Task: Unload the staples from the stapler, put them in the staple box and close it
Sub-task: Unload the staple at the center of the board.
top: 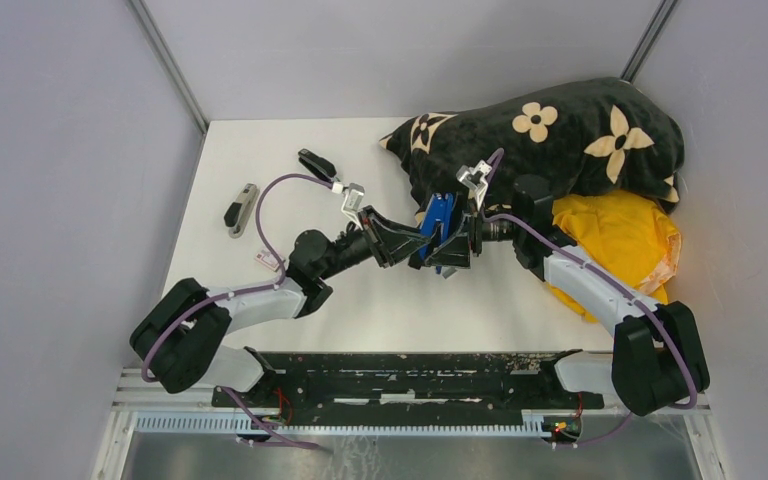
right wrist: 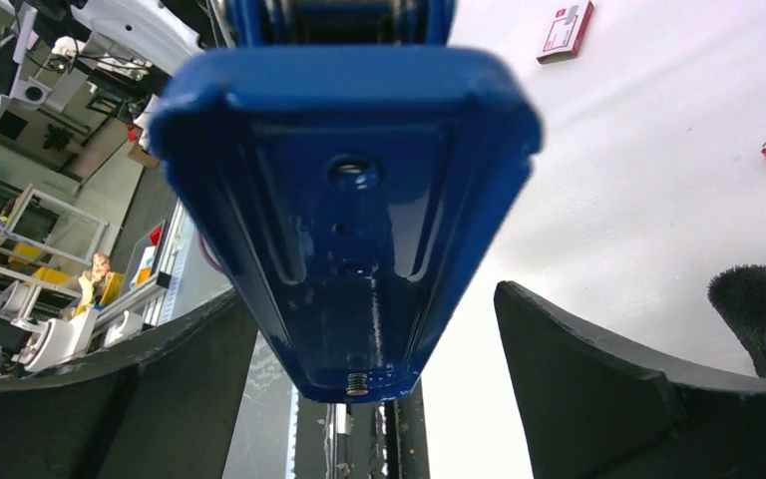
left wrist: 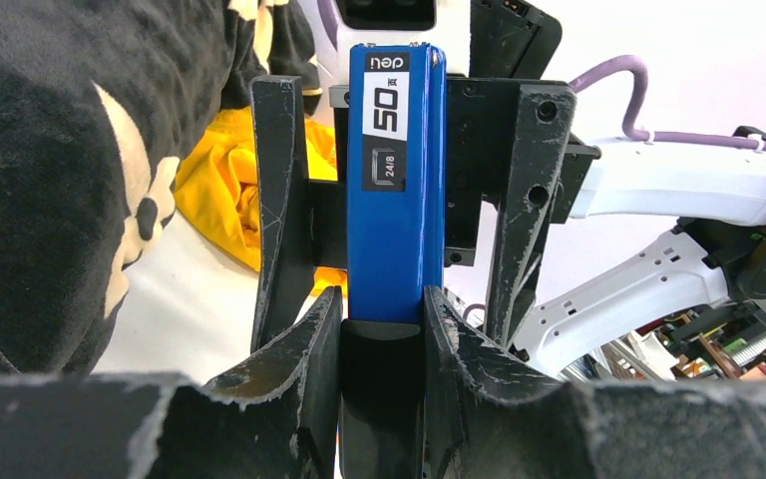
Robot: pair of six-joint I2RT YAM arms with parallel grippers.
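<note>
left gripper [left wrist: 381, 309] sits closest to its cam. narrow, both fingers [left wrist: 294, 369] pressed against the sides of the blue stapler [left wrist: 396, 200] at its near end, with the stapler's black rear part sandwiched between them. so left has it clamped. stapler runs straight away from the left wrist cam, top cover facing that cam, white label near the far end reading 50 and 24/8.

right gripper [right wrist: 374, 299] comes in from the opposite end. wide: its fingers [right wrist: 598, 389] straddle the stapler with a visible gap on each side, no contact that i can see. right wrist cam looks straight at the stapler's blue underside, a few holes and a small screw showing.

top view: both arms meet about mid-table, stapler between the two grippers, over the white table [top: 380, 300] and just beside the near edge of the black blanket [top: 560, 130] with cream flowers. staples: can't make any out in any view, the magazine isn't visible.

further out:
- yellow cloth [top: 620, 235] lies against the blanket on the right, and the right arm passes over its edge
- black stapler [top: 317, 163] lies on the table beyond the left gripper, apart from it
- grey-and-black item [top: 241, 208] lies further left near the table edge, looks like another stapler, can't tell for sure
- small red-and-white box [top: 265, 258] lies flat on the table beside the left arm, well apart from the blue stapler
</note>
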